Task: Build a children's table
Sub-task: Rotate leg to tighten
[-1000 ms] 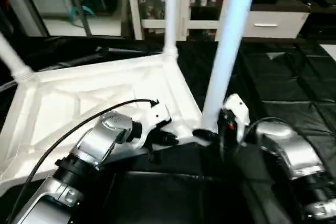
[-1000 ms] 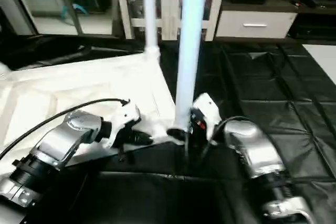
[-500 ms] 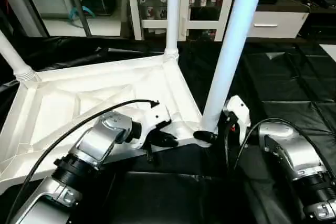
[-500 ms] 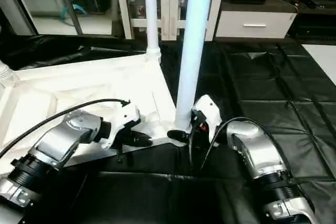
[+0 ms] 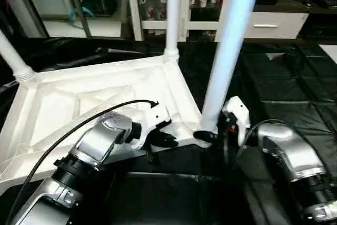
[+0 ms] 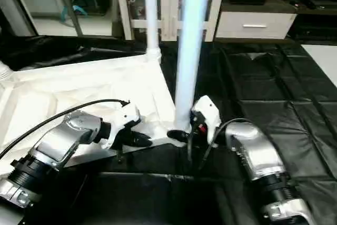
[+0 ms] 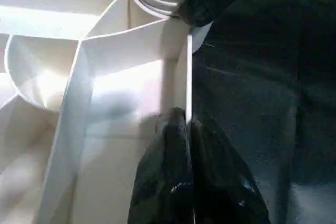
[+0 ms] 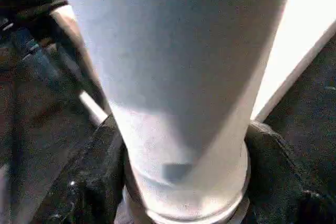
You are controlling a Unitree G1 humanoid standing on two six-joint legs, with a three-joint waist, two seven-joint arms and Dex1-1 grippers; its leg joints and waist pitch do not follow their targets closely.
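The left gripper [image 5: 167, 141] pinches the table top's [image 5: 63, 104] near rim, fingers together; the right gripper [image 8: 178, 182] straddles the corner leg's [image 5: 224, 72] base.

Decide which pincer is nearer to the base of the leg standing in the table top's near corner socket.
Right. The right pincer straddles the near leg at its base, one finger on each side. The left pincer is shut on the table top's rim, beside that corner.
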